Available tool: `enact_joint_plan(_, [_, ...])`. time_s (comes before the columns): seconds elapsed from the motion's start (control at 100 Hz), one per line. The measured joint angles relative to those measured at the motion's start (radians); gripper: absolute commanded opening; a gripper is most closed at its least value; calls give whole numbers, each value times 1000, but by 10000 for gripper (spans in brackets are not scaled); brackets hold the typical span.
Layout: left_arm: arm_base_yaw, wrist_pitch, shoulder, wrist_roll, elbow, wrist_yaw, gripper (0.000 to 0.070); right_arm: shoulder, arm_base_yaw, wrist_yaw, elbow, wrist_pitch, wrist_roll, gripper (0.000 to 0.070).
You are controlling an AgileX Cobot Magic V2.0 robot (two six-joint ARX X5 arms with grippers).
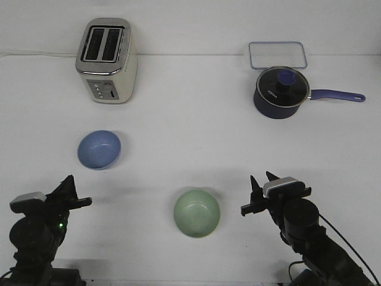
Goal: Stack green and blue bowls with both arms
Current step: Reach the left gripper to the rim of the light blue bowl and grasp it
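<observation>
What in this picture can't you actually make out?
- Left tool: open or shut is unclear in the front view; its dark tips overlap.
- Both arms' bases: cut off by the bottom edge.
- Saucepan: the lid hides its contents.
- Toaster: its slots are too dark to see inside.

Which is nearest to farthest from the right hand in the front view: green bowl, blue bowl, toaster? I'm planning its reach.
From the right hand:
1. Green bowl, just to its left, near the front edge.
2. Blue bowl, across the table on the left side.
3. Toaster, far back left corner.
</observation>
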Motion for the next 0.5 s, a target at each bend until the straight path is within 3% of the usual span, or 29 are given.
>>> enact_joint_plan(0.12, [0, -129, 215, 69, 166, -31, 51, -88, 0, 1, -69, -5, 0, 300])
enact_joint_plan(0.17, [3, -164, 304, 86, 226, -32, 187, -116, 0, 1, -78, -12, 0, 300])
enact_joint_plan(0.24, [6, -188, 426, 95, 297, -32, 448, -139, 0, 2, -79, -26, 0, 300])
enact_joint_plan(0.28, [10, -192, 492, 95, 327, -32, 543, -150, 0, 3, -79, -32, 0, 300])
enact_joint_plan(0.5, [55, -174, 723, 89, 413, -32, 543, -156, 0, -1, -79, -50, 0, 300])
